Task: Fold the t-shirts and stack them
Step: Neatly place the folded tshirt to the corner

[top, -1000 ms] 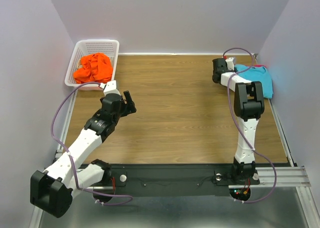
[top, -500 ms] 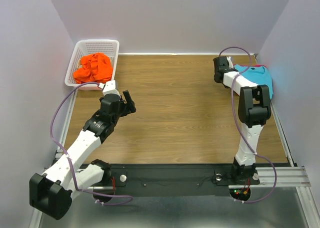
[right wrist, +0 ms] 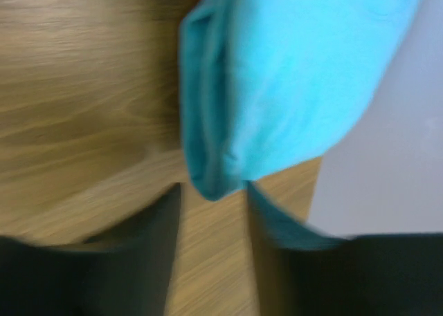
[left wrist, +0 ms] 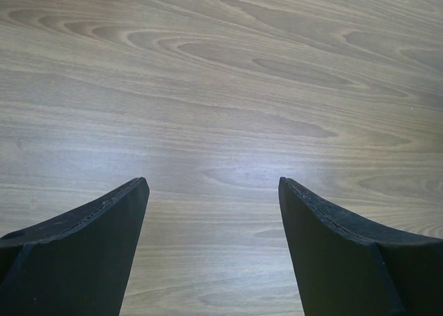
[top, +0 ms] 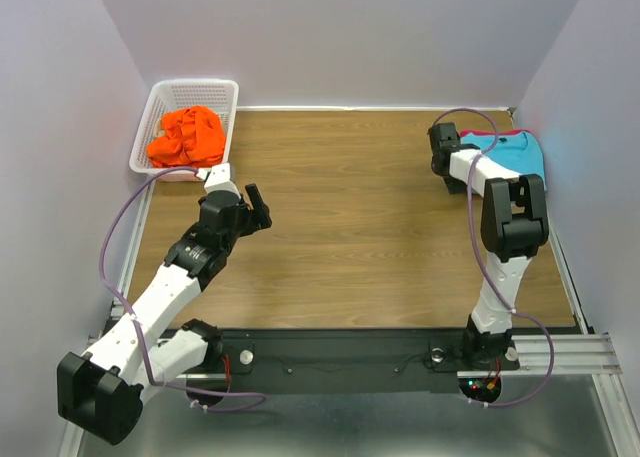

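Observation:
The turquoise t-shirt (top: 517, 157) lies folded at the far right of the table, with a strip of the magenta t-shirt (top: 478, 134) showing at its back edge. My right gripper (top: 443, 149) is just left of it. In the blurred right wrist view the right gripper (right wrist: 212, 204) is open, and a folded corner of the turquoise shirt (right wrist: 277, 88) reaches the tips without being held. The orange t-shirt (top: 186, 137) lies crumpled in the white basket (top: 196, 85). My left gripper (top: 258, 209) is open and empty over bare wood, as the left wrist view (left wrist: 212, 181) shows.
The white lattice basket stands at the back left corner, just beyond the left gripper. Pale walls close the table on the left, back and right; the right wall (right wrist: 387, 164) is just to the right of the turquoise shirt. The arm bases sit on a black rail (top: 350, 357) at the near edge.
The right arm has swung its elbow to the right and drawn its gripper slightly nearer, uncovering the magenta strip. The left arm has barely moved.

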Tool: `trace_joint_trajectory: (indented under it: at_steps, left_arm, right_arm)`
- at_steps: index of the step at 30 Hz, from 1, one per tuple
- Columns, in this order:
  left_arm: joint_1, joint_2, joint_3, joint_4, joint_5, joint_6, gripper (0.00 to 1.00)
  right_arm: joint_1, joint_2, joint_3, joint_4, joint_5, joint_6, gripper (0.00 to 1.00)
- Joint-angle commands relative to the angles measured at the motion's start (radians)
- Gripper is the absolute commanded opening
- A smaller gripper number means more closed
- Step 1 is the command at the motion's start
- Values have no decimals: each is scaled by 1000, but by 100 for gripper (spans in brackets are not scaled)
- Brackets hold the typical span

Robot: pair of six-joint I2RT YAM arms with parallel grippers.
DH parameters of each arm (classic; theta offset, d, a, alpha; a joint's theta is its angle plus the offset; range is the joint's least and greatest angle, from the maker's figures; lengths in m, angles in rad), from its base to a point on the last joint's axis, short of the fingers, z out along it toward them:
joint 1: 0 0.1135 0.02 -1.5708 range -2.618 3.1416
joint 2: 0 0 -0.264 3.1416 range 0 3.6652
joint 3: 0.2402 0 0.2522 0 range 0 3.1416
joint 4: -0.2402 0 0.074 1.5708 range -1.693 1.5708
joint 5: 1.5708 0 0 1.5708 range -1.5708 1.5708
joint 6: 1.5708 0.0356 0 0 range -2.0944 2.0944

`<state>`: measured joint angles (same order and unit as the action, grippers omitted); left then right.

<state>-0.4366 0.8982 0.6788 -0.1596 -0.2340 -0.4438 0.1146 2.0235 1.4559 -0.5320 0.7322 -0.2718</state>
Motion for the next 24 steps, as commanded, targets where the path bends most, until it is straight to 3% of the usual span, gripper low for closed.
trace_joint_trajectory:
  at_steps: [1, 2, 7, 12, 16, 24]
  left_arm:
    - [2, -31, -12, 8, -2, 2, 88]
    - [4, -31, -10, 8, -2, 4, 88]
    - [2, -30, 1, 2, -13, 11, 88]
    - [4, -33, 5, -17, -24, 20, 88]
    - [2, -42, -1, -23, -36, 28, 88]
    - [2, -30, -4, -23, -36, 34, 88]
  right_arm:
    - [14, -38, 55, -59, -156, 37, 53]
    - [14, -51, 69, -59, -177, 48, 58]
    - [1, -68, 222, -49, -218, 105, 59]
    - [-41, -7, 337, -2, -226, 163, 46]
    - [-75, 81, 435, 9, -234, 181, 29]
    - [-110, 250, 576, 43, -260, 238, 24]
